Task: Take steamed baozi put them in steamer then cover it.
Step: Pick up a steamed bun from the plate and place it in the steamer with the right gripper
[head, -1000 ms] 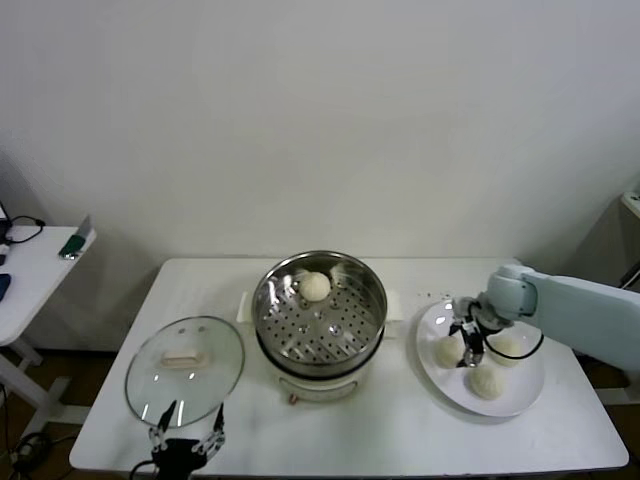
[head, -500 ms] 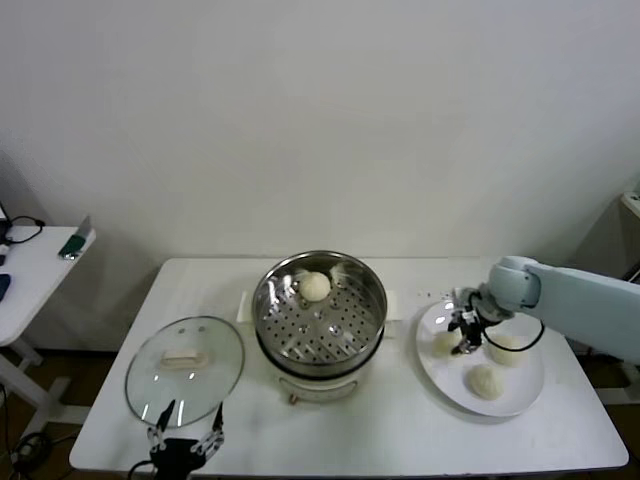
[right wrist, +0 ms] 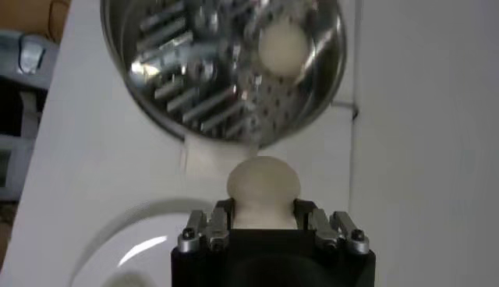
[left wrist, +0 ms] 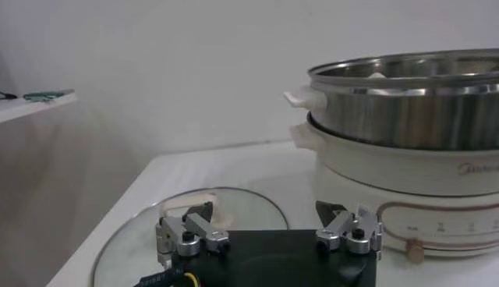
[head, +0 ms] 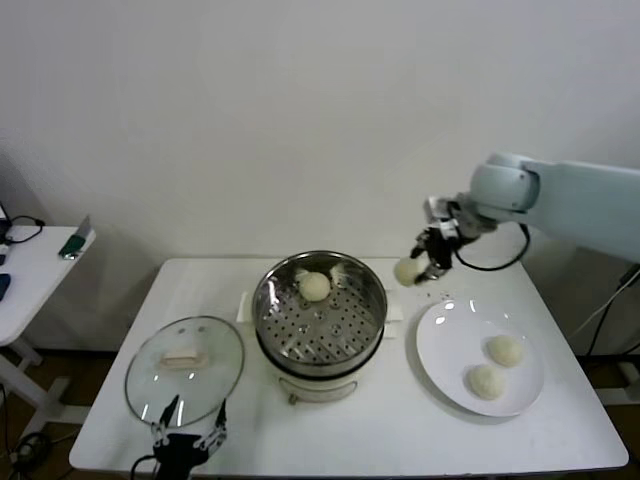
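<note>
The right pincer (head: 424, 262) carries a baozi (head: 406, 271) clamped between its fingers, high in the air between the plate (head: 436, 352) and the steamer (head: 320, 310). One bun (head: 315, 286) already sits in the basket, two wait on the plate. Next it needs to travel over the basket, lower, and release. The left pincer (head: 187, 440) hangs spread wide by the cover (head: 185, 368) on the worktop (head: 380, 430).

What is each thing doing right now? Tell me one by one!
steamer: uncovered, one bun inside
bun in steamer: resting on the holed bottom
cover: off, flat on the table
right end effector: shut on a bun, raised
held bun: in the air
plate: holds two buns
left end effector: open, above cover's edge
</note>
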Action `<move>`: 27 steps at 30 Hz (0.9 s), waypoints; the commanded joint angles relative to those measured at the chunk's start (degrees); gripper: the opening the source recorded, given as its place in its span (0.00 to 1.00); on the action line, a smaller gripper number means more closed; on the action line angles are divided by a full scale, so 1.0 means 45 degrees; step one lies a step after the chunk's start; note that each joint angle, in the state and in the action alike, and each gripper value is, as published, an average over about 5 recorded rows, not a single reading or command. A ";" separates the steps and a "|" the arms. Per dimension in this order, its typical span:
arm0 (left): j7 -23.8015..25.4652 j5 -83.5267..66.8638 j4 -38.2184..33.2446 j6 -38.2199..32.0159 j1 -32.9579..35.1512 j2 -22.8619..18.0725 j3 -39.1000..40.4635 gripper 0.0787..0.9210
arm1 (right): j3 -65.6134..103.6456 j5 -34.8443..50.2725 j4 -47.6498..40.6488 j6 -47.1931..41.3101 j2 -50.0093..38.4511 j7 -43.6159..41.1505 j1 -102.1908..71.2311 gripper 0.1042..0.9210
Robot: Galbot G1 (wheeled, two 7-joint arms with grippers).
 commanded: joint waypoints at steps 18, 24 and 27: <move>-0.0062 -0.0028 -0.0081 -0.0059 0.0013 -0.0114 -0.0130 0.88 | 0.1504 0.1094 -0.1885 -0.2422 0.6025 0.3147 -0.4157 0.53; -0.0071 -0.0052 -0.0110 -0.0049 0.0017 -0.0114 -0.0170 0.88 | 0.1420 0.0607 -0.2991 -0.2457 0.6497 0.3301 -0.4764 0.53; -0.0071 -0.0073 -0.0097 -0.0051 0.0016 -0.0109 -0.0179 0.88 | 0.1408 0.0467 -0.3418 -0.2453 0.6635 0.3292 -0.4952 0.53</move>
